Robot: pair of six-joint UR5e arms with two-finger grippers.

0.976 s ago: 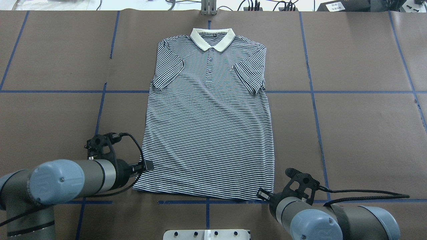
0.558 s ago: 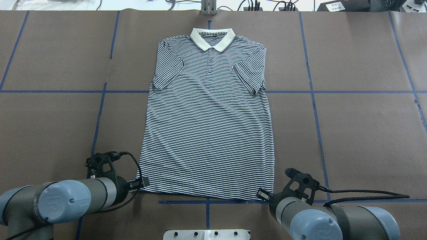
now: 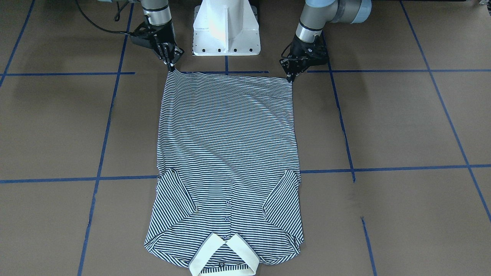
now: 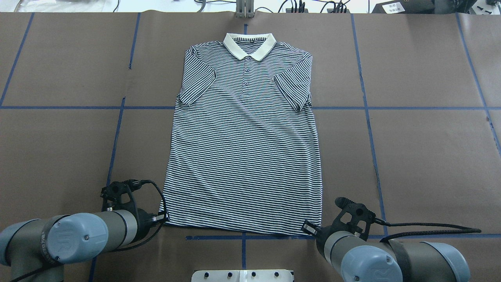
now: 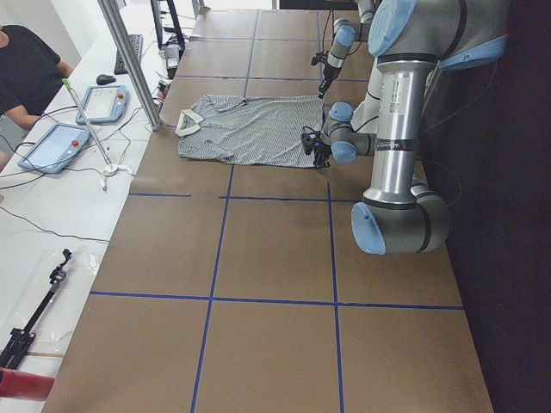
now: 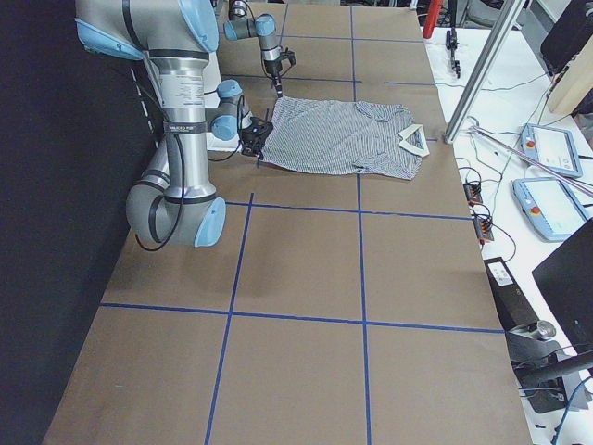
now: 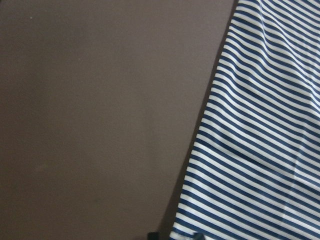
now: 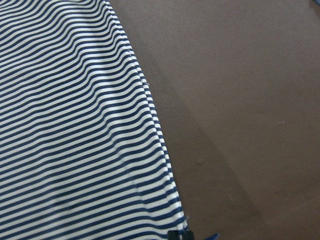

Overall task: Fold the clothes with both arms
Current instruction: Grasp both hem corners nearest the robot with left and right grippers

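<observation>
The striped polo shirt (image 3: 226,145) lies flat and face up on the brown table, its cream collar (image 4: 249,46) at the far side and both sleeves folded in over the chest. My left gripper (image 3: 290,78) sits at the shirt's near hem corner on my left, fingers drawn to a point on the cloth; it also shows in the overhead view (image 4: 163,219). My right gripper (image 3: 171,69) is pinched the same way on the other near hem corner, also seen from overhead (image 4: 307,228). Both wrist views show striped cloth (image 7: 260,150) (image 8: 75,125) running down to the fingertips.
The white pedestal base (image 3: 226,27) stands just behind the hem, between the arms. Blue tape lines (image 4: 368,117) grid the brown table cover. A metal post (image 4: 244,8) stands beyond the collar. Tablets (image 5: 52,146) and a seated person (image 5: 26,69) are off the table's far side.
My left gripper moved back along the shirt's side edge to the near hem corner, and that corner shifted slightly inward. The right arm has not moved.
</observation>
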